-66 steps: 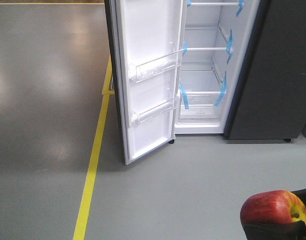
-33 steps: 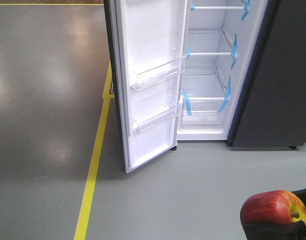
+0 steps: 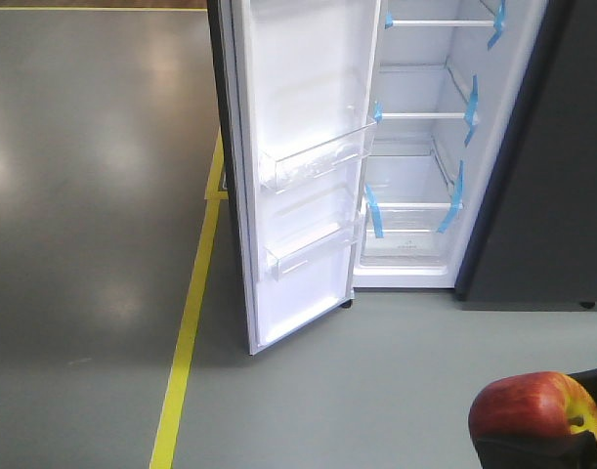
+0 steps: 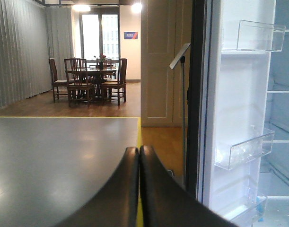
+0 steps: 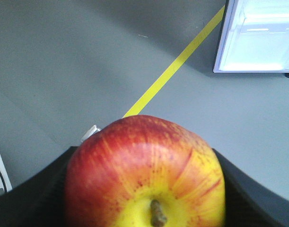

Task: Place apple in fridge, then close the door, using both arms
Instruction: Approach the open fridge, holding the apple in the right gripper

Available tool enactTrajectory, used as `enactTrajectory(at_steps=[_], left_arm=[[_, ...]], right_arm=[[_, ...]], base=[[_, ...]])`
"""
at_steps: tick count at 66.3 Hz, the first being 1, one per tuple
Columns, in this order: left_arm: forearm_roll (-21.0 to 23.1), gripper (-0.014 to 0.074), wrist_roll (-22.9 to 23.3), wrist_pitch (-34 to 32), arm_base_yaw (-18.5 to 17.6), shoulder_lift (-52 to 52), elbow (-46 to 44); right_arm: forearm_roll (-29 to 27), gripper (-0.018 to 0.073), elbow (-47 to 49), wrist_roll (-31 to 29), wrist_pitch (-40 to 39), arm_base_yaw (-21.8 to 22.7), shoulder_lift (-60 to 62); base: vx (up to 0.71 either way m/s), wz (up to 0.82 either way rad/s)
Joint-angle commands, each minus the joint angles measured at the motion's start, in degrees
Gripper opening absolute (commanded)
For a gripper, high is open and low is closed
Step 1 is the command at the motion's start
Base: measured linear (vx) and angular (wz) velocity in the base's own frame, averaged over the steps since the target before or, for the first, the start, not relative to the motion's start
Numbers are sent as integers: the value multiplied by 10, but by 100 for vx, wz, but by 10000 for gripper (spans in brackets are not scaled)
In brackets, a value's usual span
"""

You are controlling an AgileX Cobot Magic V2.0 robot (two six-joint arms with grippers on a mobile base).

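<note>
Apple (image 5: 144,170), round, glossy red with a yellow-orange patch and short brown stem, sits pinched in the black right gripper (image 5: 145,189), low right in the front view, well apart from the tall dark grey fridge (image 3: 415,147); black left gripper (image 4: 138,158) empty, fingers pressed together; blue wall sign (image 4: 131,34) probably bears writing, too small to read; since a second ago the fridge and its open white-lined door (image 3: 298,98) with clear plastic bins (image 3: 318,161) have shifted right and down in frame; the apple has not.

Bare floor (image 3: 396,381) before fridge (image 3: 415,166), door (image 3: 298,88) aside.
</note>
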State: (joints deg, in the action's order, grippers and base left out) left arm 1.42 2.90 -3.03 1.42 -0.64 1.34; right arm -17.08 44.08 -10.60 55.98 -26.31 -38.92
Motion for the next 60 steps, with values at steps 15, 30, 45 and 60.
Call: enactTrajectory(at_steps=[15, 30, 45, 60], left_arm=[[3, -6, 6, -42, -4, -8, 17], [3, -6, 6, -42, -4, -8, 17], [3, -6, 6, -42, -4, -8, 17], [3, -6, 6, -42, -4, -8, 17]], right_arm=[[-11, 186, 15, -5, -32, -2, 1], [-11, 186, 15, -5, -32, -2, 1], [-11, 186, 15, -5, -32, -2, 1], [-11, 186, 15, -5, -32, -2, 1]], base=[[12, 3], [11, 1], [11, 0], [10, -1]])
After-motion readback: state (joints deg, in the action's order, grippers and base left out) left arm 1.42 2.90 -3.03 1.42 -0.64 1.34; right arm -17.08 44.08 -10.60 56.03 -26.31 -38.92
